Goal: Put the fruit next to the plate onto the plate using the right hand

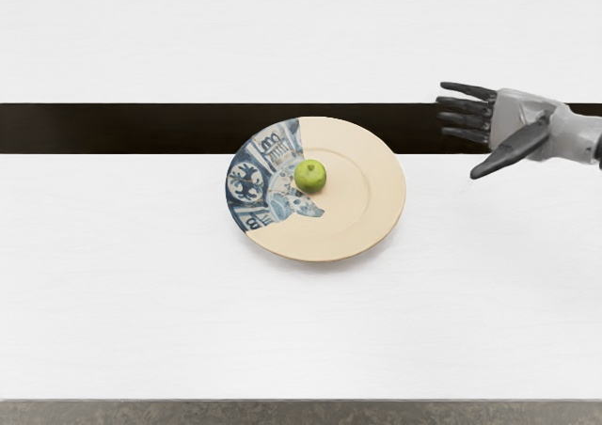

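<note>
The white table (141, 312) lay nearest. On it sat the tan plate (362, 213), partly patterned in blue, with the small green apple (310, 176) resting just left of its centre, so the placing looked done. The apple seemed light, firm and smooth, and apt to roll; a grip around its sides from above would suit it. Farther back, well apart to the right, the right hand (503, 124) hovered with its fingers stretched out, holding nothing, beside the dark gap (113, 129).

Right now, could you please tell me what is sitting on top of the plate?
One green apple rests on the plate, near its centre. The plate's surface directly beneath the apple is hidden. The right robot hand hovers apart, open.
</note>
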`<act>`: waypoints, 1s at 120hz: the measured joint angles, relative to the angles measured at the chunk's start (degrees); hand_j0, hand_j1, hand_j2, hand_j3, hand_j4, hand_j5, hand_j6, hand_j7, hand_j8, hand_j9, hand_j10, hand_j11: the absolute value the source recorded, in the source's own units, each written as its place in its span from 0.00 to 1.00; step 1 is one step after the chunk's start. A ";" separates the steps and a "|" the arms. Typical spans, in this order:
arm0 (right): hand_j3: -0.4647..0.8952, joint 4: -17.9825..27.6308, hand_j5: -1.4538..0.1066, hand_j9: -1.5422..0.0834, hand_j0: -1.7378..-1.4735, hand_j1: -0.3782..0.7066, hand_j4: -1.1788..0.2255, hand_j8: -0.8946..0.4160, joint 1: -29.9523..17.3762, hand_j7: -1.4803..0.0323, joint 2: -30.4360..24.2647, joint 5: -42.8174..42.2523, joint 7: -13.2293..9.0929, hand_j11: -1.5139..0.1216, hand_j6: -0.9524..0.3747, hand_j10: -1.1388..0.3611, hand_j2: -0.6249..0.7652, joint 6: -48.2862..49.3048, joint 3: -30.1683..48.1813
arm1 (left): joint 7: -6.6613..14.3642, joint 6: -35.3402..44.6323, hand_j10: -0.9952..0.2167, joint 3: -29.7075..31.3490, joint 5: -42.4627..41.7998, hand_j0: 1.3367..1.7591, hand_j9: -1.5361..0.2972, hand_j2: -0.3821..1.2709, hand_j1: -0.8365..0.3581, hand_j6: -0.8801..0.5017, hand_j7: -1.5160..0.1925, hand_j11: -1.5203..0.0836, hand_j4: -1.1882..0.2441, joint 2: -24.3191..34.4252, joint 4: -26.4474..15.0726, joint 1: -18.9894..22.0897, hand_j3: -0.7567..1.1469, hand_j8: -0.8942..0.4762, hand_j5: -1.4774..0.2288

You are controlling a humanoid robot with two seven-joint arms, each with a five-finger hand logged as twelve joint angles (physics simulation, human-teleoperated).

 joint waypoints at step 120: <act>0.34 -10.24 0.93 0.95 0.30 0.03 0.84 0.68 -2.48 0.98 1.15 1.22 0.00 0.93 0.72 0.76 0.45 0.43 9.80 | 0.00 0.00 0.81 -0.17 0.35 0.76 0.83 0.23 0.98 0.63 0.88 0.94 0.82 0.00 0.51 -1.05 0.40 0.65 0.86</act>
